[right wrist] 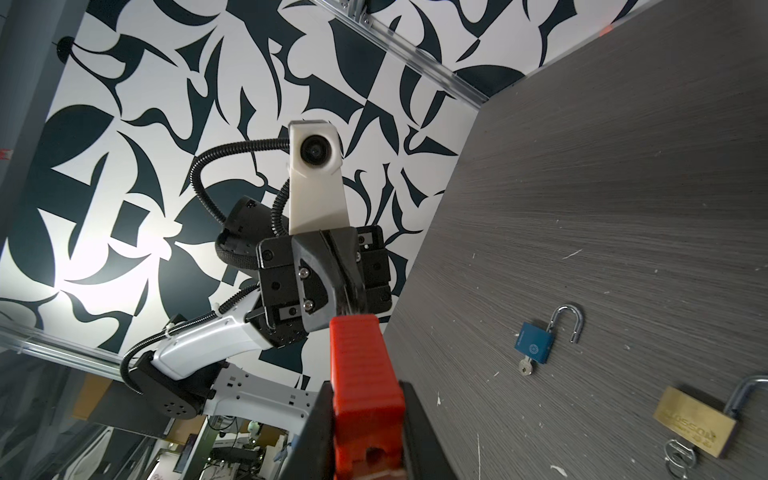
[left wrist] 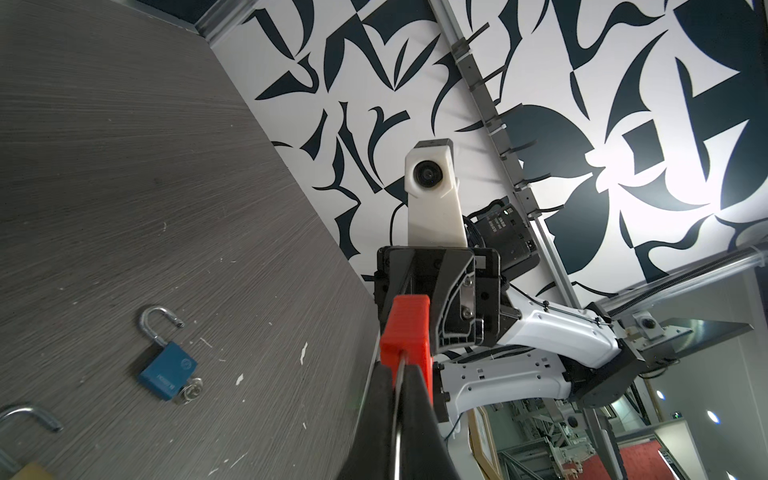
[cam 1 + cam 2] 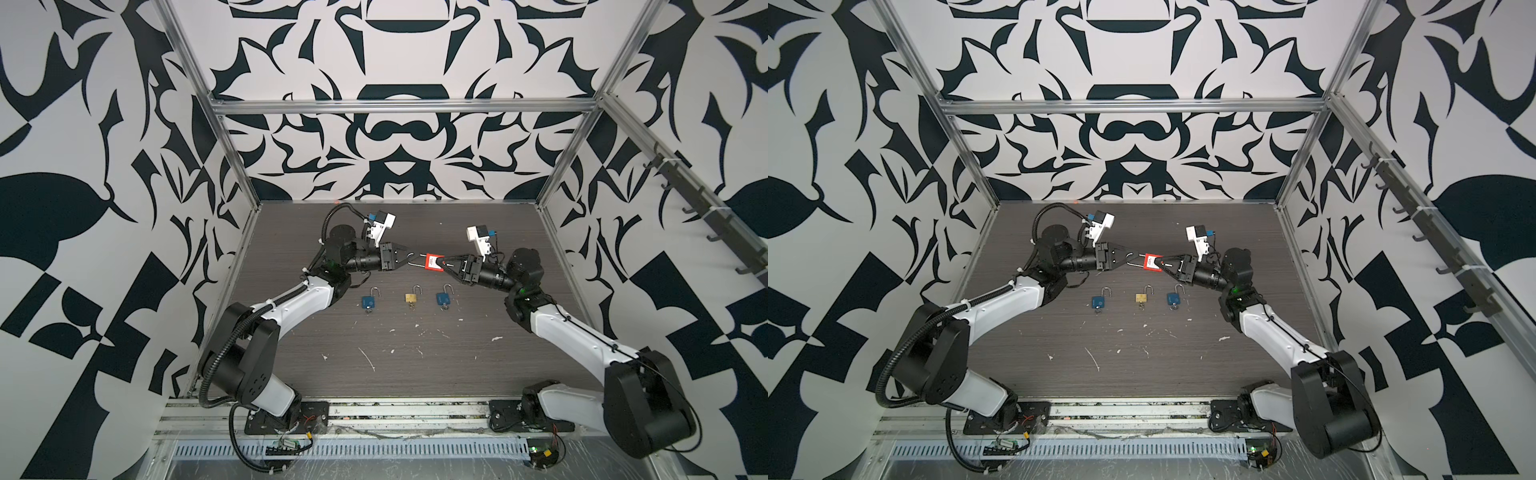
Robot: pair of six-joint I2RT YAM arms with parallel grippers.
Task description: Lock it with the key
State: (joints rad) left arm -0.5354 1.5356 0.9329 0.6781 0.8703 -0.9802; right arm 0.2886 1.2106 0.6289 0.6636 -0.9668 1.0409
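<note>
1. The left pincer (image 3: 409, 257) is closed tight on the steel shackle (image 3: 417, 262) of the red padlock (image 3: 432, 262). In the left wrist view its two black fingers (image 2: 374, 415) press together on the thin wire.
2. The right pincer (image 3: 444, 263) is clamped on the other end of the same padlock. In the right wrist view one finger (image 1: 419, 424) lies against each side of the red body (image 1: 361, 374). I cannot tell whether a key sits under those fingers.
3. The padlock lies roughly level in the air, directly between the two pincer tips. It is clear of the table (image 3: 415, 374).
4. Left arm: the dark shoulder link rises from its base at the near edge. The white forearm slants away and toward the middle. The wrist is bent so that the pincer points sideways at the right pincer.
5. Right arm: it mirrors that pose. Its white forearm climbs away from its base and inward. The wrist is turned so the pincer faces the left one, tip to tip.
6. Three more padlocks lie in a row on the table, nearer the arm bases than both pincers.
   - The left blue padlock (image 3: 368, 301) is on the left pincer's side.
   - The brass padlock (image 3: 411, 298) is about under the gap between the tips.
   - The right blue padlock (image 3: 444, 299) is on the right pincer's side.
7. All three have their shackles swung open. A key shows at the base of each blue one.
</note>
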